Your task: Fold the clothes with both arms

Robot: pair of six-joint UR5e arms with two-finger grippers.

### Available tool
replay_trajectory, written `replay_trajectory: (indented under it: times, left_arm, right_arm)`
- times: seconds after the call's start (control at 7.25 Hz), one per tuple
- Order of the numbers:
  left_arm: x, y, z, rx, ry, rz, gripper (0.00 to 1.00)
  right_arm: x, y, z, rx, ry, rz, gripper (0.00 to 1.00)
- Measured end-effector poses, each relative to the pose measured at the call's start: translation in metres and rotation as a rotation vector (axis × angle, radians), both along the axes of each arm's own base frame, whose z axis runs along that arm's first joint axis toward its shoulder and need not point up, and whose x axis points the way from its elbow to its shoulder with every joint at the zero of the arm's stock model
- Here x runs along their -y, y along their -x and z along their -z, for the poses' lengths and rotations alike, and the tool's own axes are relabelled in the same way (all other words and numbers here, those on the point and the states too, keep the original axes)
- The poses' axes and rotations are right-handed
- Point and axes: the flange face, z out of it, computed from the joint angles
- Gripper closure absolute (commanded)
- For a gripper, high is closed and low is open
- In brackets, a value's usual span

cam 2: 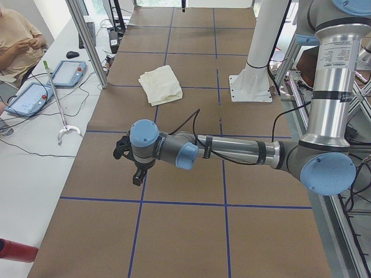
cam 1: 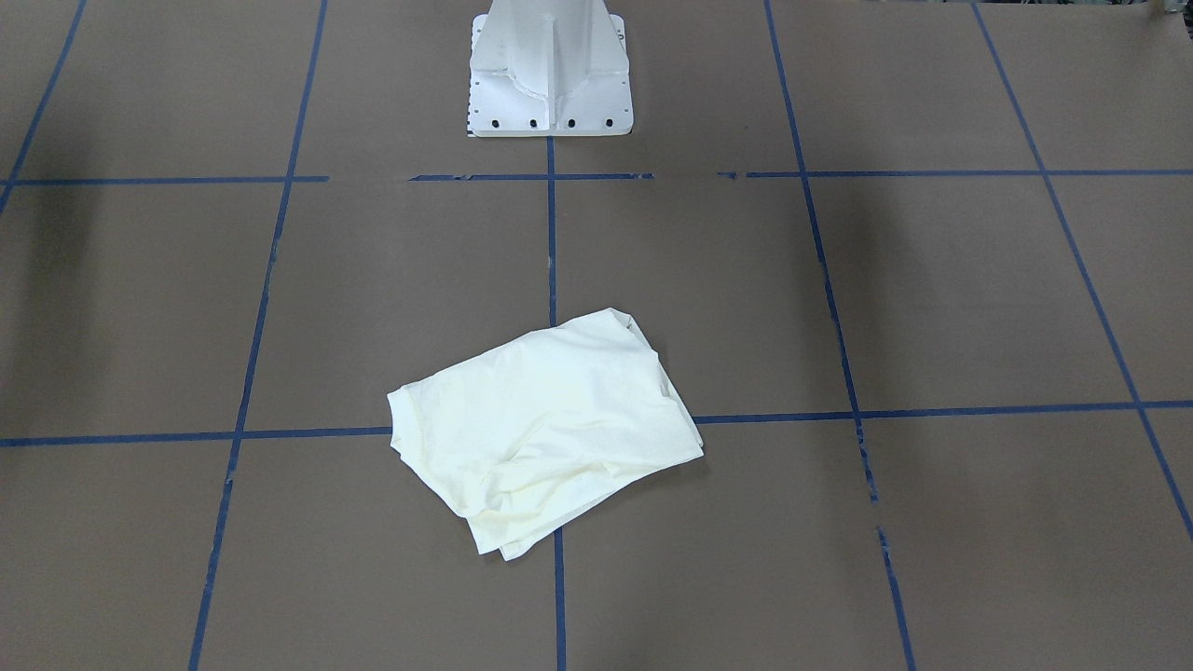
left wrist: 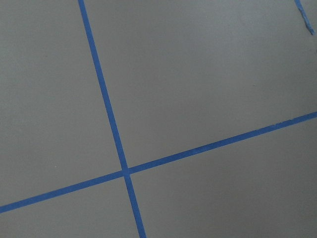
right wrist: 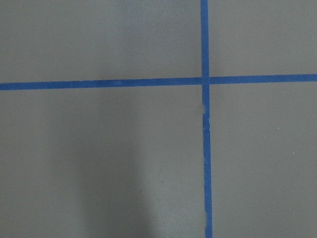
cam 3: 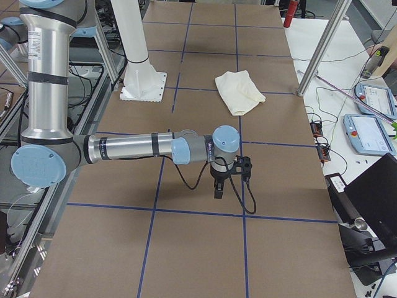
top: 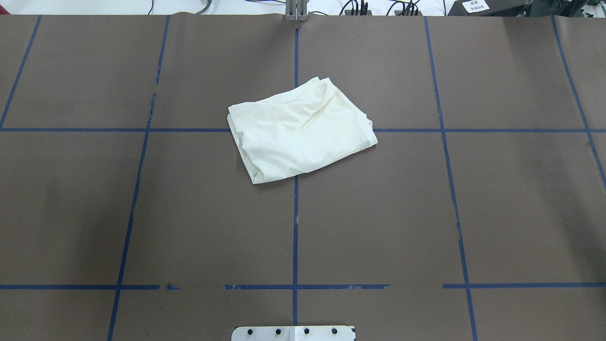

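Brown paper covers a wide table (top: 189,213), marked into large squares by blue tape lines (top: 295,227). A white flanged pedestal base (cam 1: 550,75) stands on the centre line at the robot's edge. Along the operators' side, a white bench carries two blue-rimmed handheld control tablets (cam 2: 68,72), cables and a thin grabber stick (cam 2: 55,98). A seated person (cam 2: 17,40) is at its far corner.

The cream-white folded shirt (top: 298,132) lies beyond the pedestal, over the crossing of the centre tape line and the far cross line, plain side up. It forms a rough rectangle. Its long axis runs left to right across the table, tilted so that the robot's-right end sits farther from the robot.

The grey-and-silver left arm (cam 2: 232,152) stretches out low over the table's left end, and its black left gripper (cam 2: 137,175) points down, well clear of the paper. The matching right arm (cam 3: 130,148) mirrors it at the right end, with the black right gripper (cam 3: 218,187) hanging likewise. Both are well apart from the shirt. Whether either claw is spread or closed cannot be told from these side views.
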Motion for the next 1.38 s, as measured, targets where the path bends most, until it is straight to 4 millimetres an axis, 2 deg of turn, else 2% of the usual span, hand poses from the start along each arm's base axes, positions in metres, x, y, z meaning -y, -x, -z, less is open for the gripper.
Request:
replay_trajectory:
  times: [0.83,1.38]
  left_arm:
    - [0.002,0.0,0.005,0.007,-0.013,-0.002,0.0]
    - [-0.006,0.001,-0.007,0.016,0.015,0.0,0.0]
  right_arm:
    - [-0.002,-0.001,0.0,0.009,0.003,-0.001,0.0]
    - [-0.002,-0.001,0.002,0.009,-0.001,-0.002,0.0]
